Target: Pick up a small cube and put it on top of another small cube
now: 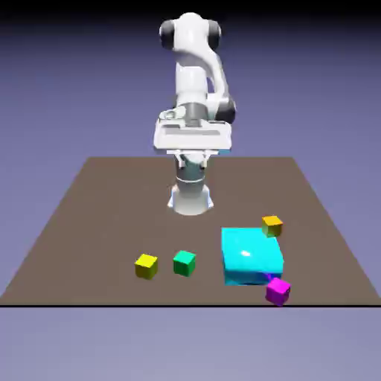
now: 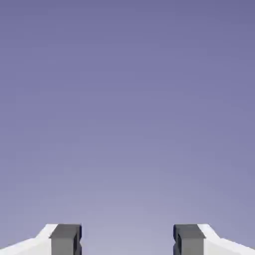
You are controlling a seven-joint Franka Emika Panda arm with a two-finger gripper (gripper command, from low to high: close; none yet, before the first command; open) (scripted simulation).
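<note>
Magenta cube [image 1: 277, 292] is lying nearest on the counter [image 1: 111, 223]; pincer [image 1: 193, 161] is hovering empty with fingers apart, apparently starting the approach, the next move requiring choosing and descending over one small cube.

so the big cyan block [image 1: 251, 257] hogs the right side of the tabletop [image 1: 111, 216], with an orange cube [image 1: 272, 226] and a magenta one [image 1: 277, 291] crowding it. left of the green cube [image 1: 184, 263] and yellow cube [image 1: 146, 266] is wide open
</note>
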